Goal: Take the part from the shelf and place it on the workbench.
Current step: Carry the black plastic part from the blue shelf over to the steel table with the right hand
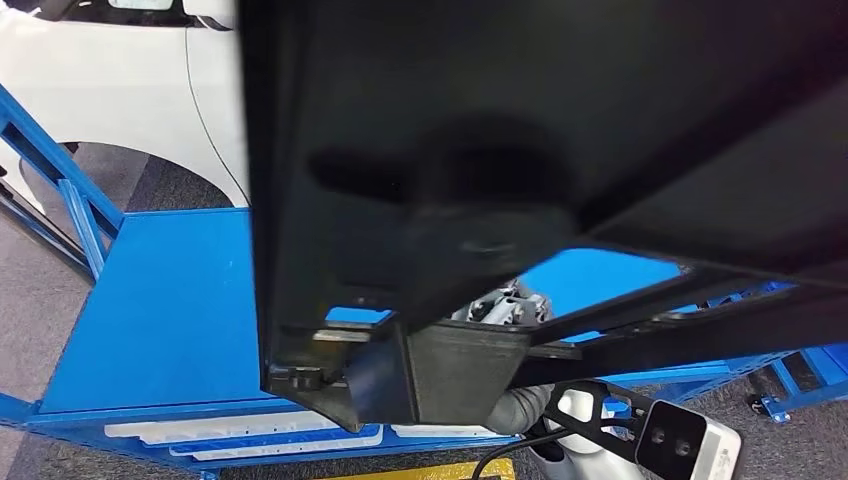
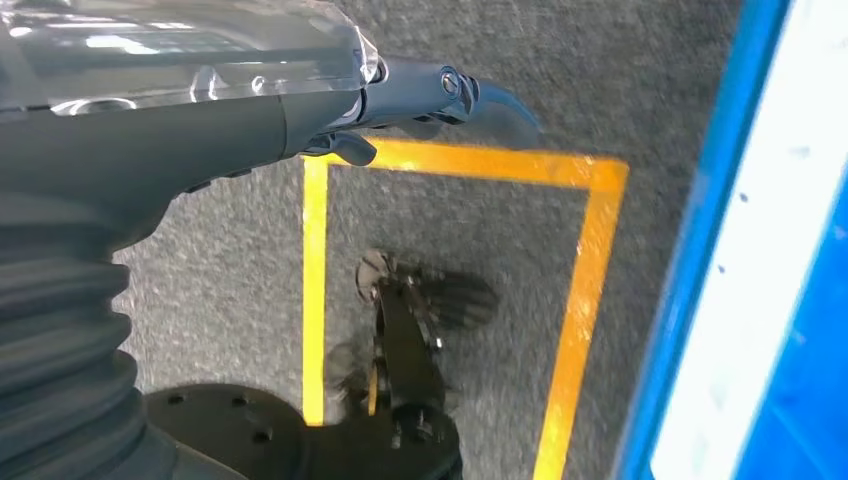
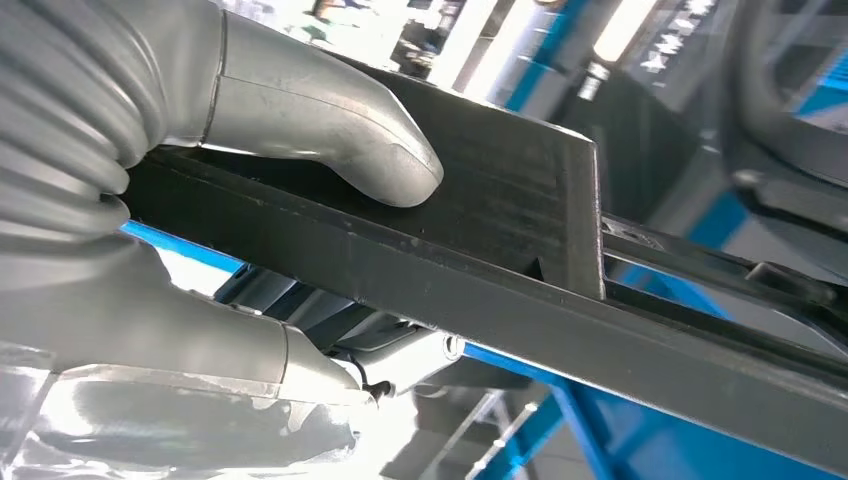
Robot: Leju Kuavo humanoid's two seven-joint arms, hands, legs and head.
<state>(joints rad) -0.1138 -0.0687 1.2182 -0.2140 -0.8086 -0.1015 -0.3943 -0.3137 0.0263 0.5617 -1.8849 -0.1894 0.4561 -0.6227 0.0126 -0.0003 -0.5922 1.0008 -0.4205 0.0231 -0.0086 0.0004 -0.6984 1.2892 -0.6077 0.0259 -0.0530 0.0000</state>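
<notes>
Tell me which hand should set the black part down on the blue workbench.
Right, probably. The right hand already grips the black part, thumb on top, with the blue workbench just below. The left hand hangs over the floor holding nothing.

Grey ribbed wrist cover (image 3: 60, 110), thick grey thumb (image 3: 320, 120), grey fingers (image 2: 440, 95).

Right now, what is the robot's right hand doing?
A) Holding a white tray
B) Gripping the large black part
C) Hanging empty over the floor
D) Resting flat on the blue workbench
B: in the right wrist view the right hand clamps the edge of the black part, thumb on one face and fingers under the other; the head view shows that part raised above the blue workbench.
</notes>
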